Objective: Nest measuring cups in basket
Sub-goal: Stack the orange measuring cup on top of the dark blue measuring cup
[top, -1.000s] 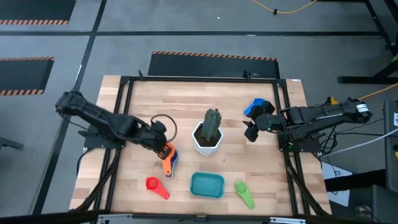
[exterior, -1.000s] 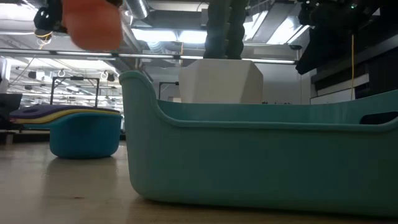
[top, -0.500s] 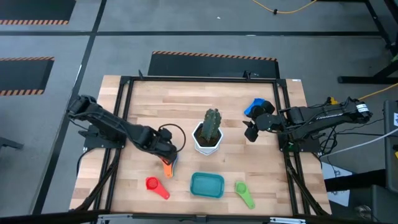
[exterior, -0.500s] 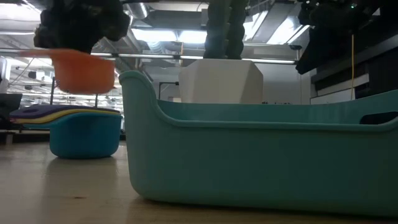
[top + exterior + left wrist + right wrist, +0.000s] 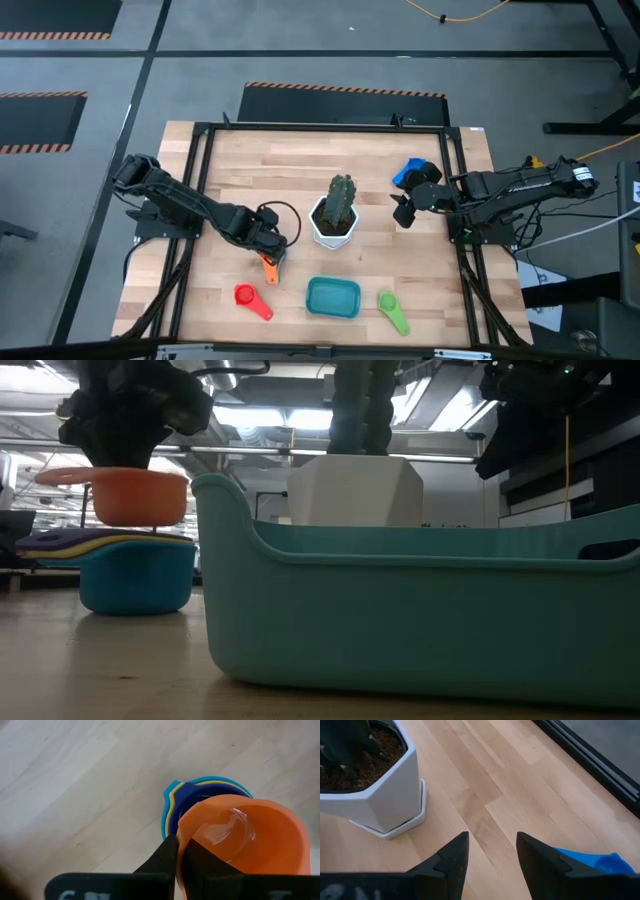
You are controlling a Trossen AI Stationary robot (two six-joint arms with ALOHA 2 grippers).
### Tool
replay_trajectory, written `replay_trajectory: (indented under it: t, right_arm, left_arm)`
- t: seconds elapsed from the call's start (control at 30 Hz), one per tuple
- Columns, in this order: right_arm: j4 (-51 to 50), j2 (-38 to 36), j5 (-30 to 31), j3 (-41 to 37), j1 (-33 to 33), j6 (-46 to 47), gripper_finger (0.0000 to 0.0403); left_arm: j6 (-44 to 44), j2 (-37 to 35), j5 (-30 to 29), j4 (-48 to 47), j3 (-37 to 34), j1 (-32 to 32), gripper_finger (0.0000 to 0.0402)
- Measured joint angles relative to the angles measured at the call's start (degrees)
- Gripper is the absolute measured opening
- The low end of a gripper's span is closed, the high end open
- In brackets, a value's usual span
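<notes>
Low view alone: orange cup (image 5: 140, 495) seemingly above stack (image 5: 135, 570)

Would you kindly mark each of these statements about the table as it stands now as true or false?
1. The left claw is shut on the orange cup. True.
2. The orange cup rests fully seated in the nested stack. False: in the low view it hangs just above the stack, with a gap under it.
3. The teal basket holds several cups. False: from above, no cup shows in it.
4. The right claw is open and holds nothing, near the cactus pot. True.
5. The red cup and the green cup lie on the table on either side of the basket. True.
</notes>
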Motion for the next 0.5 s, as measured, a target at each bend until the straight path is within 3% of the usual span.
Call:
replay_trajectory:
  t: [0.27,0.5]
  right_arm:
    - [0.0,0.0,0.0,0.0,0.0,0.01,0.0171]
    - [0.0,0.0,0.0,0.0,0.0,-0.01,0.0171]
  left_arm:
    - [1.44,0.0,0.31,0.0,0.0,0.0,0.0013]
    - [1.38,0.0,0.94,0.02,0.0,0.0,0.0063]
